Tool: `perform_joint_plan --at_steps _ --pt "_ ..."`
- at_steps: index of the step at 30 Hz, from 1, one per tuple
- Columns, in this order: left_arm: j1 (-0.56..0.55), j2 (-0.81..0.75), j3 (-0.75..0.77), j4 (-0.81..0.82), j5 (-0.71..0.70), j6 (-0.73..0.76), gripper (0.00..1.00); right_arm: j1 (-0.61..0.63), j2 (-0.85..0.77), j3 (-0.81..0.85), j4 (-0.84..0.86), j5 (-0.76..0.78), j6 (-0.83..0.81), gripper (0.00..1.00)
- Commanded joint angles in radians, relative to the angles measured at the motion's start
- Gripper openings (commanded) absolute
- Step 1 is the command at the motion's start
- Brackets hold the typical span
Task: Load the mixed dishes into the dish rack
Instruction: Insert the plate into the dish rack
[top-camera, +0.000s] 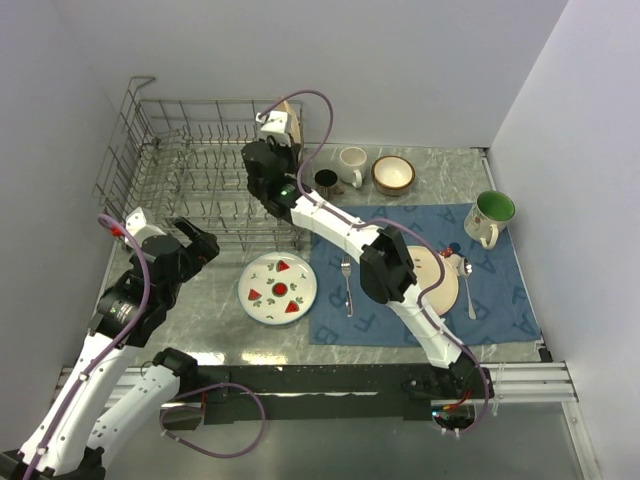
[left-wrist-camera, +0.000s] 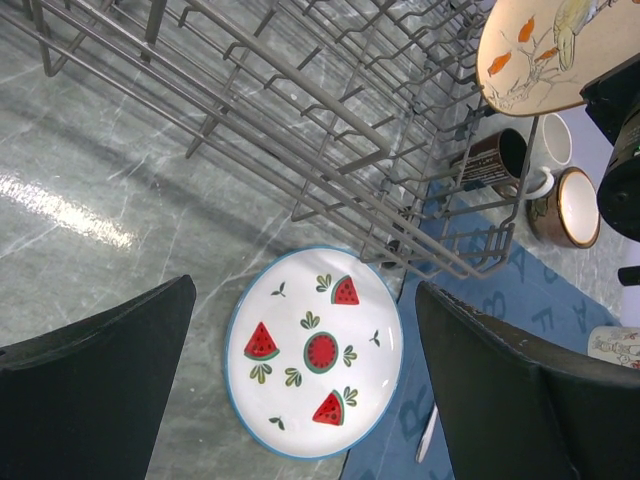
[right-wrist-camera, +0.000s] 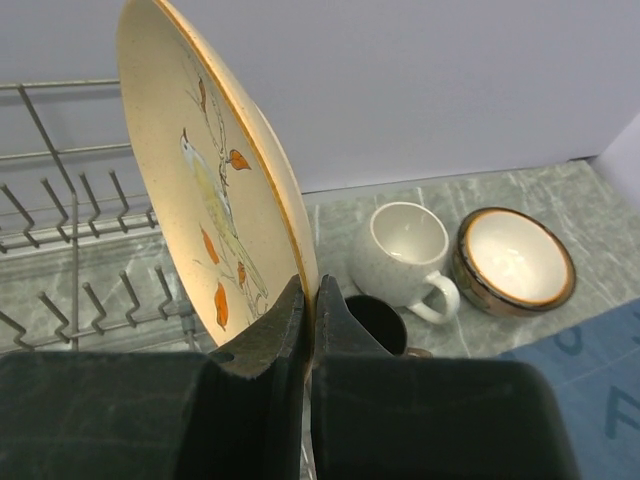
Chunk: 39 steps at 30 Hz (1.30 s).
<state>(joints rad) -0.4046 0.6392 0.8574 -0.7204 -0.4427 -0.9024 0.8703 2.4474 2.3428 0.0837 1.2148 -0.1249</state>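
Pinching the rim of the tan bird-painted plate (right-wrist-camera: 215, 190), the right gripper (right-wrist-camera: 308, 300) was clamped tight on it, holding it on edge at the far right corner of the dish rack (top-camera: 128, 150); the left gripper (left-wrist-camera: 305, 290) hung with its jaws spread wide to the left of the watermelon plate (top-camera: 278, 288), which lay flat on the table (top-camera: 200, 315) just in front of the rack; a white mug (top-camera: 351, 160), dark mug (top-camera: 325, 180) and brown-rimmed bowl (top-camera: 393, 174) stood behind the blue placemat (top-camera: 500, 300).
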Motion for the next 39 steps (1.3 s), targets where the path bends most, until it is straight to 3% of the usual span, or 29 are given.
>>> perform_joint_plan --at_steps 1,15,21,31,39 --pt "-0.003 -0.006 -0.001 0.035 -0.004 0.02 0.99 -0.037 -0.036 0.107 0.074 -0.027 0.088 0.0" --pt "-0.002 -0.009 -0.006 0.062 -0.001 0.02 0.99 -0.013 -0.03 0.121 0.042 -0.066 0.122 0.0" --pt "-0.002 -0.021 -0.011 0.046 -0.007 0.016 0.99 0.027 -0.057 0.067 0.093 -0.003 0.09 0.0" --pt "-0.002 -0.056 -0.02 0.024 -0.019 0.02 0.99 0.035 -0.05 0.088 0.306 0.048 -0.104 0.0" --pt "-0.002 -0.067 -0.018 0.019 -0.021 0.022 0.99 0.061 -0.085 0.043 0.265 0.048 -0.048 0.0"
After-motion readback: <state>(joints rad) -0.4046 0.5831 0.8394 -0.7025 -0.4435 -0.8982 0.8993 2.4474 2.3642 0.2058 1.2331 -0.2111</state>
